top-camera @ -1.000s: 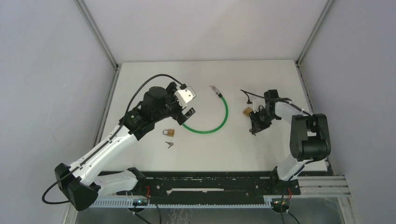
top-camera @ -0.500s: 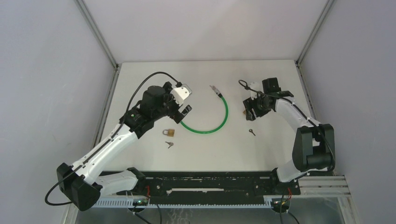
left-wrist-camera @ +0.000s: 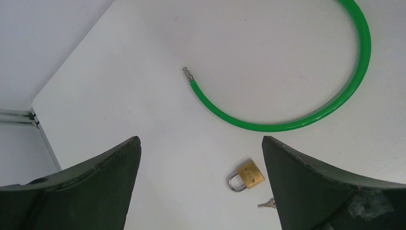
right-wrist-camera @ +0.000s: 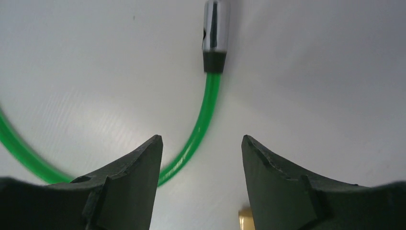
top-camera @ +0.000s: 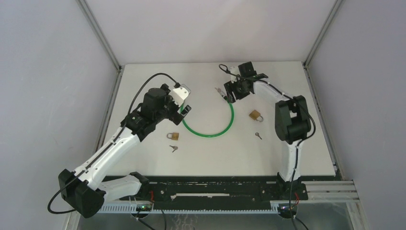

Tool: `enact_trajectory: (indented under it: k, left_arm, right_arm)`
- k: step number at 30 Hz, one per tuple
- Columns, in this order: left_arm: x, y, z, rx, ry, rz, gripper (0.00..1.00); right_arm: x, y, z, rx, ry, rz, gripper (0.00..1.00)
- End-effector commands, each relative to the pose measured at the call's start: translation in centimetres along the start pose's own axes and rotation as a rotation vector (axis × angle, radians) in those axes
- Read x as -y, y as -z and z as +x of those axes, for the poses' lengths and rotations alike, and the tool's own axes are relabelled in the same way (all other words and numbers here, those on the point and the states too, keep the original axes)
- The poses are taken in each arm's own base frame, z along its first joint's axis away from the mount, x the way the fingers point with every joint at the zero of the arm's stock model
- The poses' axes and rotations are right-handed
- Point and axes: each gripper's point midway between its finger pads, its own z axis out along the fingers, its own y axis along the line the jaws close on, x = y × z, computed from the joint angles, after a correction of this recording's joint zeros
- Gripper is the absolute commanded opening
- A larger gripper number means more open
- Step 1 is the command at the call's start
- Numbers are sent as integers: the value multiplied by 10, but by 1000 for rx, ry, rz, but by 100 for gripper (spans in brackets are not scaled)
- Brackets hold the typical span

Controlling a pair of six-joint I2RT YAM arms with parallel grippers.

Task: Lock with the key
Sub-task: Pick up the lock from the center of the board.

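A green cable (top-camera: pixel 225 125) lies curved mid-table, its metal tip (right-wrist-camera: pixel 213 33) toward the far side. One brass padlock (top-camera: pixel 173 136) with a key (top-camera: pixel 173 148) lies left of it. Another padlock (top-camera: pixel 255 115) and key (top-camera: pixel 258 135) lie to the right. My left gripper (top-camera: pixel 184 103) hovers open above the cable's left end (left-wrist-camera: pixel 187 74); the left padlock (left-wrist-camera: pixel 246 175) and key (left-wrist-camera: pixel 268 204) show between its fingers. My right gripper (top-camera: pixel 231 95) is open over the cable (right-wrist-camera: pixel 206 115) just behind the metal tip, holding nothing.
Grey walls enclose the white table (top-camera: pixel 287 158) on three sides. A black rail (top-camera: pixel 215 187) runs along the near edge by the arm bases. A sliver of brass (right-wrist-camera: pixel 245 220) shows under the right finger.
The right gripper opened, left its key on the table beside the right padlock, and swung up and left to the cable's metal tip. The left arm drifted slightly left.
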Motion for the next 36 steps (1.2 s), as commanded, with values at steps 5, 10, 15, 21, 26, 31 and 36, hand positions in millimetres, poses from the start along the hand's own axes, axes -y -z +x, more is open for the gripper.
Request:
enact_trajectory:
  k: [5,10,15,21,26,31,36]
  left_arm:
    - [-2,9,6,30,62,-1,100]
    - [0,7,12,21,76,6,100]
    - [3,4,14,20,82,19,100]
    - [2,4,13,25,84,17,100]
    - [2,4,13,26,89,17,100]
    - [2,5,13,32,96,14,100]
    - [0,5,13,29,103,4,100]
  right_arm:
    - [6,-45,-37,-24,-59,18,65]
    - [10,-63,-39,-55,-42,22,63]
    - [9,-74,-38,-88,-18,30,60]
    - [8,-81,-42,-90,8,48,54]
    - [7,-83,-37,-111,25,75,46]
    - [10,-80,-33,-122,40,113,42]
    - [12,-79,-36,-111,57,136,33]
